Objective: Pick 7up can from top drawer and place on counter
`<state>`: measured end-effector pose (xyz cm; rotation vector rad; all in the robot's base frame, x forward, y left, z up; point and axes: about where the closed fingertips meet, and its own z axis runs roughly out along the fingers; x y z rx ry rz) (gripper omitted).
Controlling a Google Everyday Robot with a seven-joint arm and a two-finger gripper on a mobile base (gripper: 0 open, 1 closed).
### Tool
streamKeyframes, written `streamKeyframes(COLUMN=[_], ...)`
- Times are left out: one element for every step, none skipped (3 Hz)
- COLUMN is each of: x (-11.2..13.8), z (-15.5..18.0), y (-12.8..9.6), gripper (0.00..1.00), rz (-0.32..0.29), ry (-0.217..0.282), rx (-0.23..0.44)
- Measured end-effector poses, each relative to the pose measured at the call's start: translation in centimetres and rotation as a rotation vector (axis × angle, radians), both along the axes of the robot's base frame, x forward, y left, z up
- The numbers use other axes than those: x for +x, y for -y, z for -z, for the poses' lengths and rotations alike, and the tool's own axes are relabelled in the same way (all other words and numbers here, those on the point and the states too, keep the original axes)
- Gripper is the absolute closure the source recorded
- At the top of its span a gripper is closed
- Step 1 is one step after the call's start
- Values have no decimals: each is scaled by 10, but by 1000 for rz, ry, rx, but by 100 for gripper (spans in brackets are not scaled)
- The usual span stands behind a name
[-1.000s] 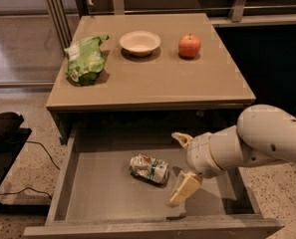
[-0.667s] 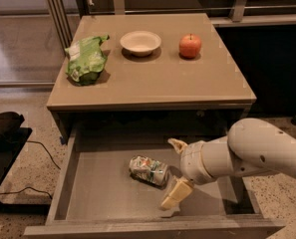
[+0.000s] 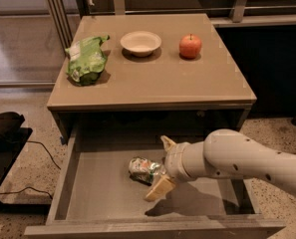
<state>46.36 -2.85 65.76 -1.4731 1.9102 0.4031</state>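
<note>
The 7up can (image 3: 143, 169), dented, silver-white and green, lies on its side on the bottom of the open top drawer (image 3: 102, 193), near the middle. My gripper (image 3: 161, 166) reaches in from the right and is open, with one tan finger (image 3: 168, 143) behind the can and the other (image 3: 159, 188) in front of it, straddling the can's right end. Whether the fingers touch the can I cannot tell. The counter (image 3: 152, 81) is the tan top above the drawer.
On the counter stand a green chip bag (image 3: 86, 59) at the left, a white bowl (image 3: 140, 43) at the back middle and a red apple (image 3: 190, 46) at the back right. A dark object (image 3: 5, 133) with cables lies on the floor left.
My gripper has moved left across the drawer, from right of the can to around the can's right end. The can has not moved.
</note>
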Motion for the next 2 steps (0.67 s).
streamKeyframes(x=[3,3], z=[25,48], y=[-10,-17], gripper=[0,0], rz=[14,13], ry=[-7,-33], rx=[-18,-27])
